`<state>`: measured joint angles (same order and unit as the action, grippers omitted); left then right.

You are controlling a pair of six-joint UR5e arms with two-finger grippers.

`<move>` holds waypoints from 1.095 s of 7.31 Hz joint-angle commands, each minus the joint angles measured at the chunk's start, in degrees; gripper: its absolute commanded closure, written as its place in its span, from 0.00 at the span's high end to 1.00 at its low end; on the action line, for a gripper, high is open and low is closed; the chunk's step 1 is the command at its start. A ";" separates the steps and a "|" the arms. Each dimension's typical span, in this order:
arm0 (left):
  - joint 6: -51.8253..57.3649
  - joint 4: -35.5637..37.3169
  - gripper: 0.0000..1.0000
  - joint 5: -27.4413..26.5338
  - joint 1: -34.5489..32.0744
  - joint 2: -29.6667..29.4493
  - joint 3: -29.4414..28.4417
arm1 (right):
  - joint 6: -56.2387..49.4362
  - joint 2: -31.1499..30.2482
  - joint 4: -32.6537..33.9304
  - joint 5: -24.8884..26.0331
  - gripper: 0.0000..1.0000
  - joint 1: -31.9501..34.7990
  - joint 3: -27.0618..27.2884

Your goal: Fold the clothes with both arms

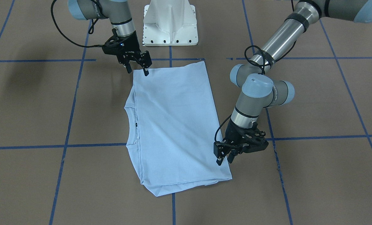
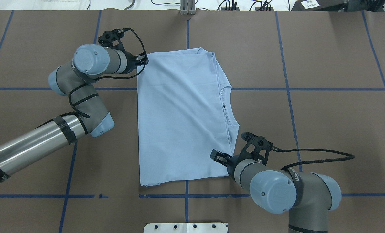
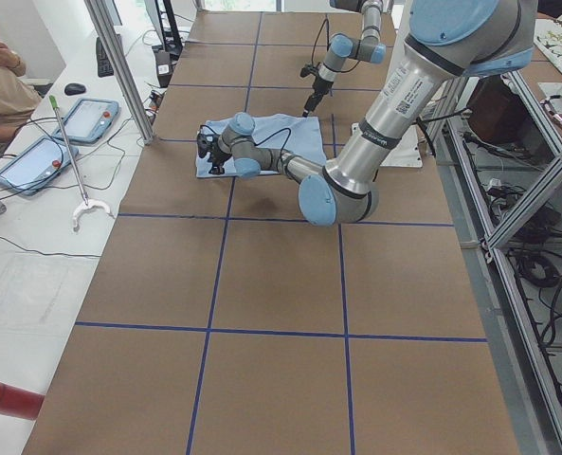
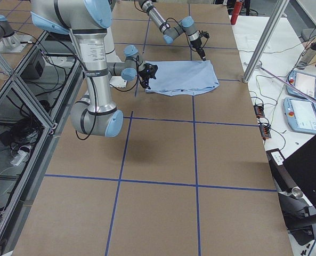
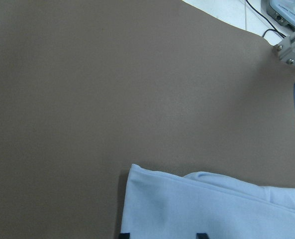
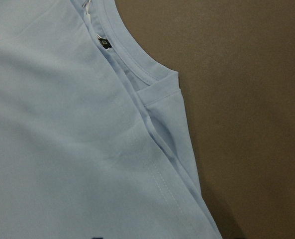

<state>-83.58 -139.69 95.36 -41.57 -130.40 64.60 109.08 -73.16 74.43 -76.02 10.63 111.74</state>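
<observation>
The light blue T-shirt lies folded flat on the brown table; it also shows in the overhead view. Its ribbed collar shows at one side edge, and the chest print is hidden. My left gripper is open and hovers low over the shirt's far corner on my left. In the left wrist view its fingertips stand apart over the cloth. My right gripper is open over the near corner by the sleeve. The right wrist view shows the collar.
The white pedestal base stands at the table's near edge. Blue tape lines divide the brown table cover. A metal post stands at the far edge. An operator sits beside the table with tablets.
</observation>
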 commanded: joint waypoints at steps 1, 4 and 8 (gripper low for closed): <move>-0.09 0.12 0.55 0.00 0.00 -0.03 0.09 | 0.78 0.65 -0.07 -0.01 0.82 -0.34 -1.96; -0.09 0.12 0.55 0.00 0.00 -0.03 0.09 | 1.40 1.09 0.02 -0.27 0.78 -0.87 -2.66; -0.09 0.12 0.55 0.00 0.35 -0.03 0.00 | 1.40 0.91 0.02 -0.45 0.38 -1.75 -3.37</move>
<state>-83.67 -139.63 95.36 -41.44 -130.43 64.61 110.48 -72.15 74.44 -76.39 9.03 108.39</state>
